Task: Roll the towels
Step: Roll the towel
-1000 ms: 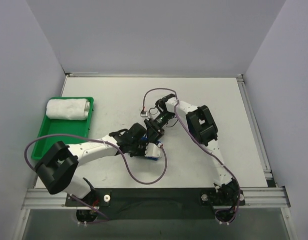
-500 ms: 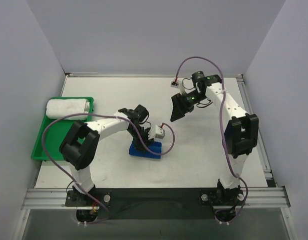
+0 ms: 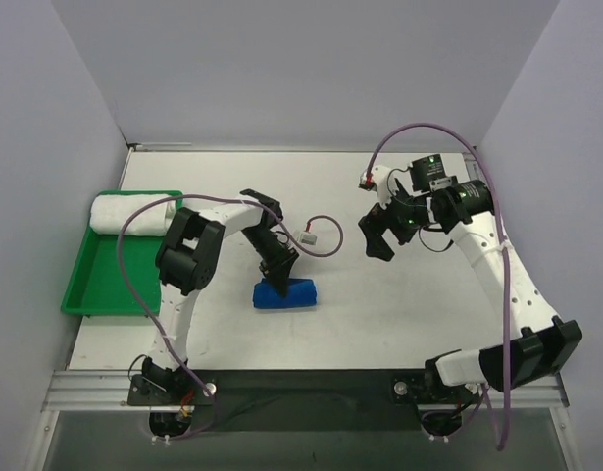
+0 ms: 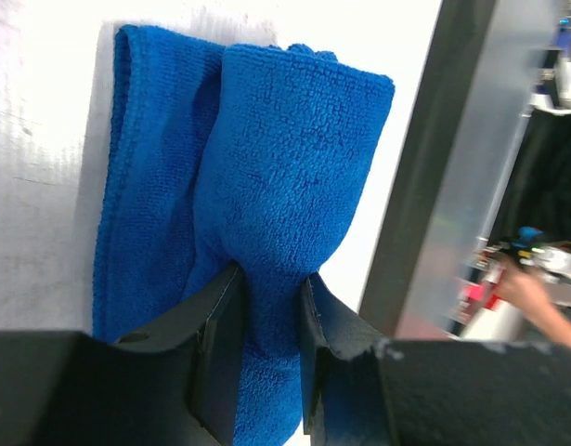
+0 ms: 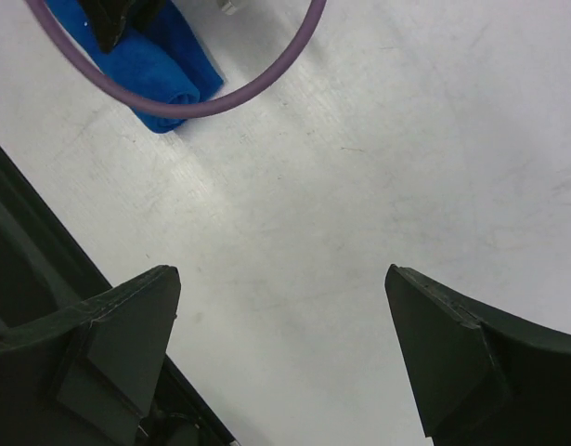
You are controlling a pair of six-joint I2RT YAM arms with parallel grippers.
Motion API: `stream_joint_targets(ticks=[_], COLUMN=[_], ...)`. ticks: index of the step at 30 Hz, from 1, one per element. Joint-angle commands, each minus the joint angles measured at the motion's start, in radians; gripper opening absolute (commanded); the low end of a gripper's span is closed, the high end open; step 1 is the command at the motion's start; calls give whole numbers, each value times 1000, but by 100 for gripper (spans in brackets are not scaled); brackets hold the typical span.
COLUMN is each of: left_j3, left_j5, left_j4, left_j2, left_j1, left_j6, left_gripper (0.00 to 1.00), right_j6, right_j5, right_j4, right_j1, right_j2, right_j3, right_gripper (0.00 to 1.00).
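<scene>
A rolled blue towel [image 3: 287, 293] lies on the white table near the middle. My left gripper [image 3: 278, 281] is shut on its middle; in the left wrist view the two fingers [image 4: 220, 325] pinch the blue towel [image 4: 285, 167] between them. A rolled white towel [image 3: 132, 213] lies in the green tray [image 3: 95, 285] at the left. My right gripper [image 3: 376, 235] is open and empty above bare table to the right, apart from the towel. The right wrist view shows the blue towel [image 5: 155, 65] at its top left, its gripper [image 5: 280, 288] wide open.
A purple cable [image 3: 321, 235] with a white connector loops over the table beside the left gripper. The table's far edge meets the back wall. A metal rail runs along the near edge [image 3: 301, 378].
The left arm has swung so its wrist reaches the towel from behind. The right arm has moved away to the right. The blue towel has stayed about where it was.
</scene>
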Motion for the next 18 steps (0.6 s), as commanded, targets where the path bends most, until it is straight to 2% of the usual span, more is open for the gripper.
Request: stream_joint_targets(ticks=[1,6,9,14,18], left_j3=[-20,64,119,155,176], left_j5=[-214,-208,-201,-204,-190], left_j4=[-24,-79,-131,-160,-169], left_j2=[154,225,265,297,320], left_j1=[-7,14,27,34,34], left_j6=[63,86,106,121,124], left_gripper=[19,19,20,20,20], right_j6=[-5,-16,-32,-36,-60], right_j5=[101,24,134,234,321], right_j4=[-20,-20,10,188,351], right_j1=[22,32,233,439,586], right_j2=[-57,-71,-62,-59,30], right_j3=[-16,-59,-103,-200,-270], right_gripper=[100,100,100,100,97])
